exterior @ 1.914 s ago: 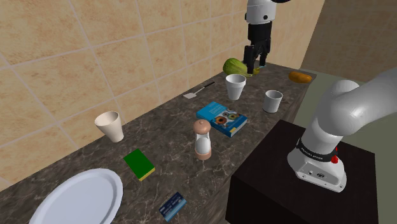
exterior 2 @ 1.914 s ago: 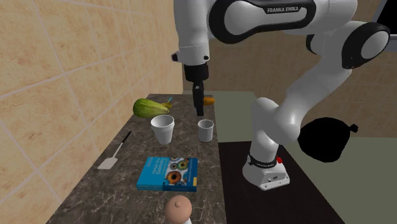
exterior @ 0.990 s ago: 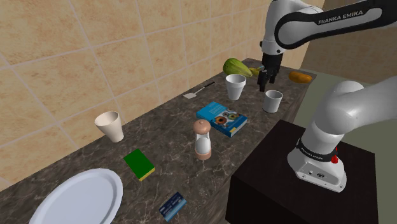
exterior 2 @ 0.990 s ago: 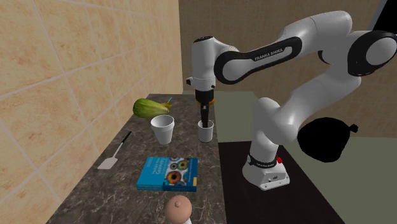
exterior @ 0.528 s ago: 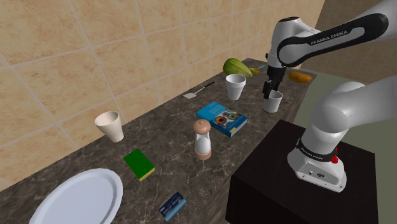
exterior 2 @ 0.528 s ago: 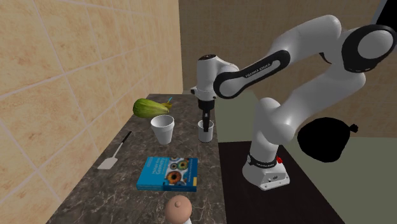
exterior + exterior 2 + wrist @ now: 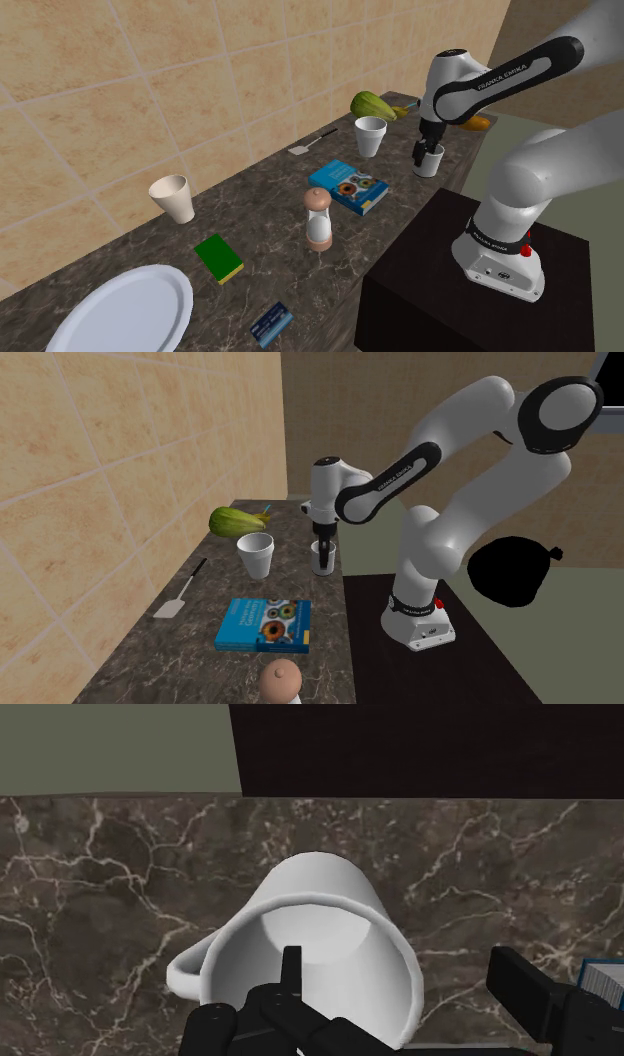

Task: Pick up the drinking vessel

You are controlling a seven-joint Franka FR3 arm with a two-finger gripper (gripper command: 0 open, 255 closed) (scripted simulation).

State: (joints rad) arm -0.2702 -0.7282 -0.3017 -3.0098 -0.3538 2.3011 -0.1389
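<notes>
White handled mug (image 7: 330,919) upright on dark veined marble worktop (image 7: 90,884), upper right of shoulder view, near black stand box (image 7: 420,300). Black two-finger tool (image 7: 425,152) down at mug rim, fingers apart: one finger (image 7: 291,969) inside mug, other outside wall, nothing clamped. Handleless white cup (image 7: 370,136) near mug, green squash (image 7: 367,104) beyond it.

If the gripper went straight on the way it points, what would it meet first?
Likely the white mug: the open gripper straddles its wall, so the inner finger would meet the mug's floor, the outer one the marble countertop. Which comes first is unclear.
</notes>
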